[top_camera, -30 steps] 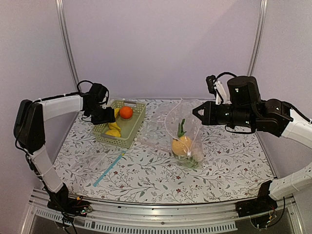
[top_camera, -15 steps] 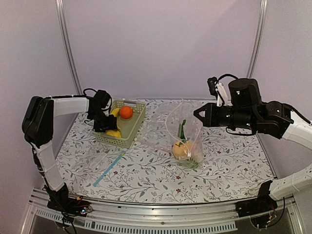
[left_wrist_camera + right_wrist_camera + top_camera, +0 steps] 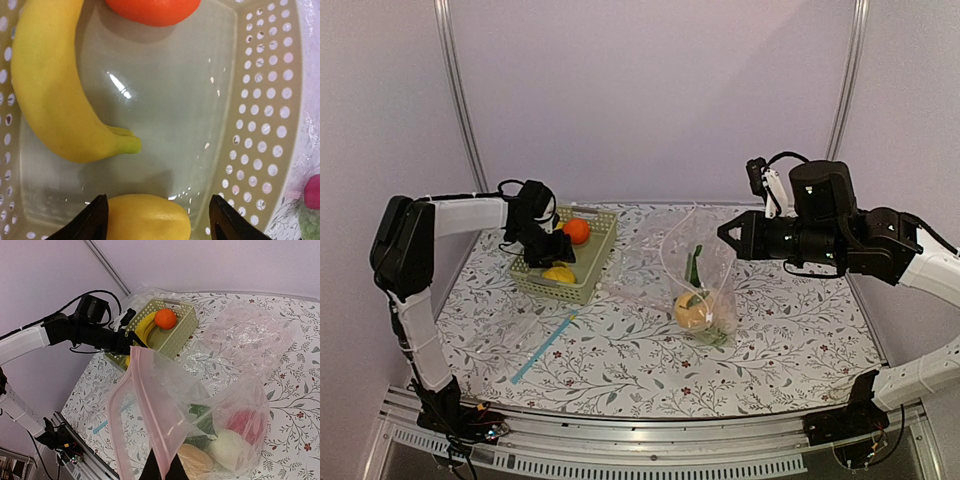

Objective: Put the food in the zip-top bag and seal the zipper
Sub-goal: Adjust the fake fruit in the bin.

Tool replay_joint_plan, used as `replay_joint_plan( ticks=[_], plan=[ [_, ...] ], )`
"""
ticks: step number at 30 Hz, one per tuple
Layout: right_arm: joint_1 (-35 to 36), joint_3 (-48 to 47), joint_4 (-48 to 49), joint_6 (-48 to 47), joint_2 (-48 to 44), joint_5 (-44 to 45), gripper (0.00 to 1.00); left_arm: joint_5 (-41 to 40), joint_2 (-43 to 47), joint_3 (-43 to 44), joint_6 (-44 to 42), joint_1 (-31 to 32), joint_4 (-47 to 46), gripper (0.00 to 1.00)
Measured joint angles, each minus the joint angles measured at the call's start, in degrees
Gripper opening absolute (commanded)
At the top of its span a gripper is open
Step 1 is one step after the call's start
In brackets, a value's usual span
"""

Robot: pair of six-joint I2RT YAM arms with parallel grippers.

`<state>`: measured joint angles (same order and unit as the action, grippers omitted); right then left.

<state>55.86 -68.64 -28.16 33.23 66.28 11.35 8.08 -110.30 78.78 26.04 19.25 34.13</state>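
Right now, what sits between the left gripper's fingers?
The lemon, lying in the basket; the left wrist view shows it between the open left gripper.

free: basket point(image 3: 260, 125) mid-floor | obstacles: banana point(image 3: 50, 85), lemon point(image 3: 147, 217), orange point(image 3: 152, 7)

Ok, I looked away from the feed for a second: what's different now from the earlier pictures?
The left gripper swung right from the left rim of the basket and dropped inside; its open jaws straddle the lemon, not yet closed. The right gripper stays shut on the zipper of the zip-top bag, holding the mouth up; banana, orange and bagged food unchanged.
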Motion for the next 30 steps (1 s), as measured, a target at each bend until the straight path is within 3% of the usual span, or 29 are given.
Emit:
replay_joint_plan(
  ticks=[6,13,18,30],
  plan=[
    [0.0,0.0,0.0,0.2,0.0,0.0,0.0,3.3,0.1,1.9,0.7,2.1,-2.6,0.71],
    [0.0,0.0,0.1,0.2,0.0,0.0,0.0,-0.3,3.8,1.8,1.0,2.0,-1.5,0.85],
    [0.0,0.1,0.3,0.3,0.0,0.0,0.0,-2.2,7.0,0.1,2.5,0.2,-0.8,0.86],
    [0.0,1.0,0.8,0.4,-0.9,0.1,0.0,-4.0,5.2,-3.1,7.7,-1.8,3.3,0.84]
  ],
)
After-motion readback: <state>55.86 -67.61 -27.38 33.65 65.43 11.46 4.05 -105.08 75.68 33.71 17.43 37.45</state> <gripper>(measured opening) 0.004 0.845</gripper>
